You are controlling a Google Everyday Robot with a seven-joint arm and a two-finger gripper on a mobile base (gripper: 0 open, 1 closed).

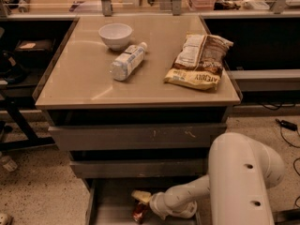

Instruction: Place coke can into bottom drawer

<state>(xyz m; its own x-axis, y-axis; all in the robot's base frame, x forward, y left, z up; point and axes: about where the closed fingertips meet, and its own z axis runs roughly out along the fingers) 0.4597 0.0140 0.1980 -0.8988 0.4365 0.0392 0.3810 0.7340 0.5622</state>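
The bottom drawer is pulled open at the foot of the grey cabinet, showing its flat grey floor. The red coke can is inside it, low over the floor near the middle. My gripper reaches into the drawer from the right at the end of the white arm, right at the can's top. The arm's wrist is to the right of the can.
On the tabletop lie a white bowl, a clear plastic bottle on its side and a snack bag. Two wider drawers are shut above. My white arm body fills the lower right.
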